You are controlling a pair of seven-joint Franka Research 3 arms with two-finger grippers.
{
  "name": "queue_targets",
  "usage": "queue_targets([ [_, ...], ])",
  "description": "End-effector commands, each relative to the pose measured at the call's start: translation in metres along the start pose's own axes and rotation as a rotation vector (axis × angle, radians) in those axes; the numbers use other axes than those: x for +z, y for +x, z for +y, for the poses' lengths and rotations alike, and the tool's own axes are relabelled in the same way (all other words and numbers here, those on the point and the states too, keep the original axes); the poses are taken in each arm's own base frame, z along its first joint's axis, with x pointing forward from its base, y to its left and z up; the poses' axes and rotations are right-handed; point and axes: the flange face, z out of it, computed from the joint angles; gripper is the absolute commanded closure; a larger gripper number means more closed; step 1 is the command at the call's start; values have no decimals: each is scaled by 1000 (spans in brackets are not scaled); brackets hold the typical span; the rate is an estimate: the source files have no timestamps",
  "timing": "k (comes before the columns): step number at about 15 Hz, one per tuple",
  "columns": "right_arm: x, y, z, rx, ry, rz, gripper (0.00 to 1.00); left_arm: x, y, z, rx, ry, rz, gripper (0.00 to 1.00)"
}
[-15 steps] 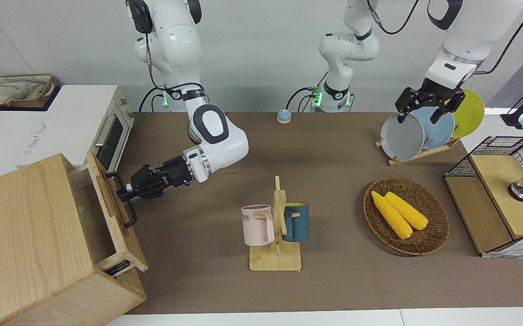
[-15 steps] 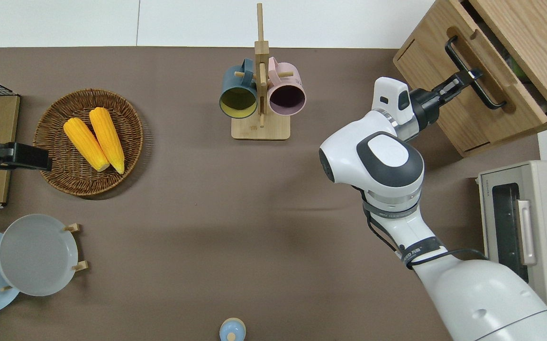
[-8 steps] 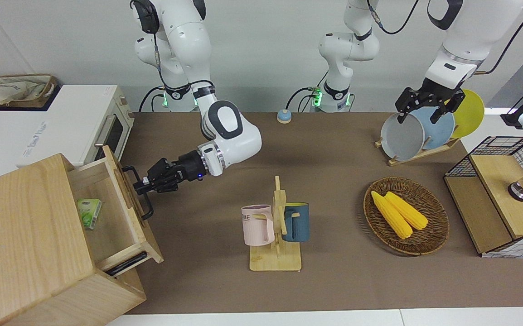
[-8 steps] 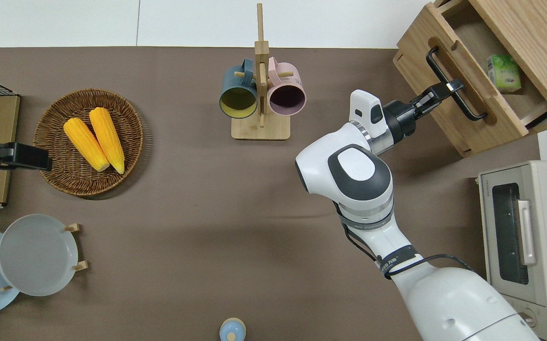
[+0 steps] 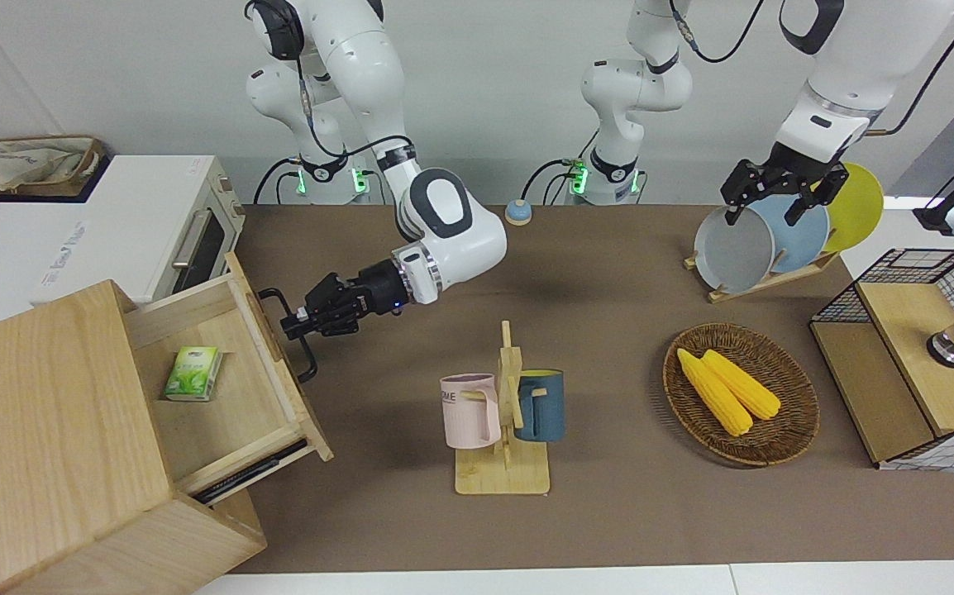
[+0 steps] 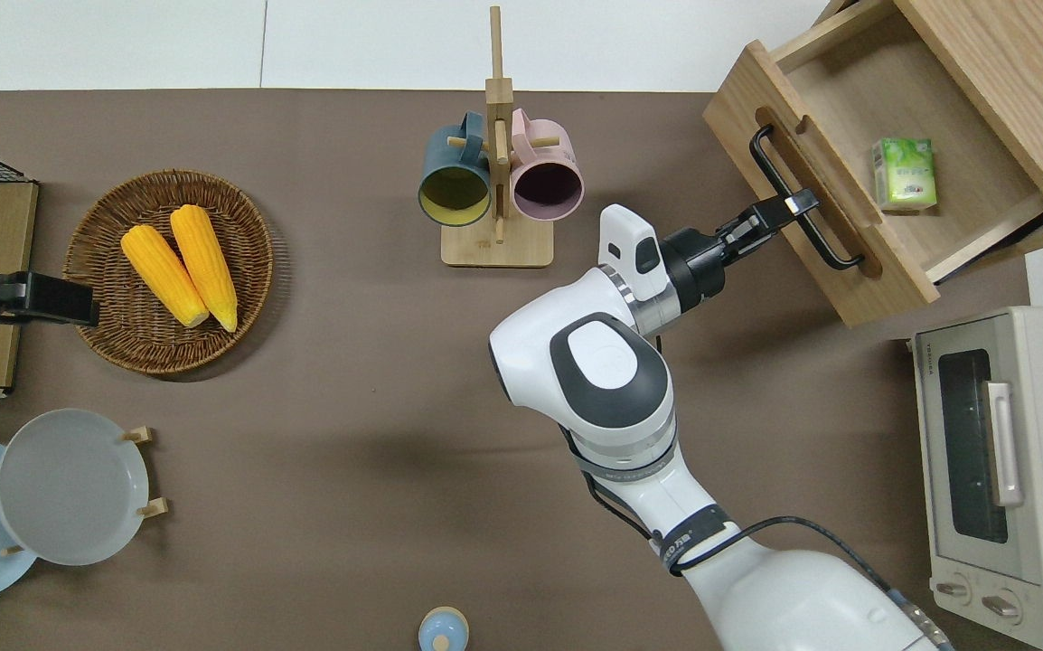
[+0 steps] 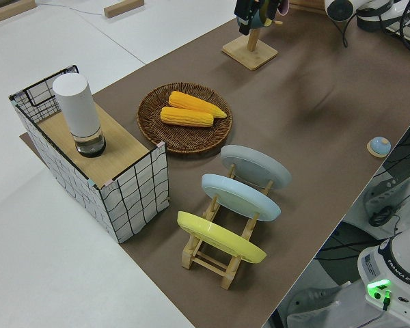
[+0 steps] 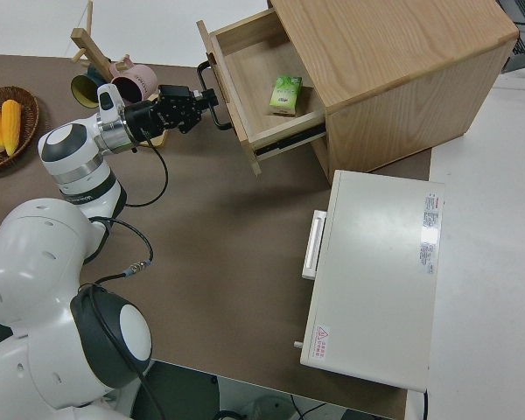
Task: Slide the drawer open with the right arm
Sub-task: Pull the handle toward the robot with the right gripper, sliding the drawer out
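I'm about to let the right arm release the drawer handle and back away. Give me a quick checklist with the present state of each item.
1. Light-wood drawer pulled well out of the wooden cabinet: ok.
2. Right gripper closed on the black bar handle: ok.
3. Small green carton lying flat inside the drawer, apart from the handle: ok.
4. Wooden mug rack with pink and blue mugs apart from the right arm: ok.
5. White toaster oven door shut, apart from the drawer: ok.
6. Drawer at its end stop: cannot tell.
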Motion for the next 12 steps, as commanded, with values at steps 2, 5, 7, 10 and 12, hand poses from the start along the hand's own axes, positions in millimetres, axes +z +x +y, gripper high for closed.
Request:
queue_targets([
  [2,-43,9,15,15,19,39,1000,-2,4,0,7,17,8,5],
  [5,-58,10,24,36,35,35,1000,-2,4,0,7,17,8,5],
  [7,-68,8,26,35,29,35,1000,-2,4,0,7,18,8,2],
  [10,-85,8,31,47,53,33,1000,-2,4,0,7,17,8,5],
  [12,-95,6,35,54,54,29,1000,-2,4,0,7,17,8,5],
])
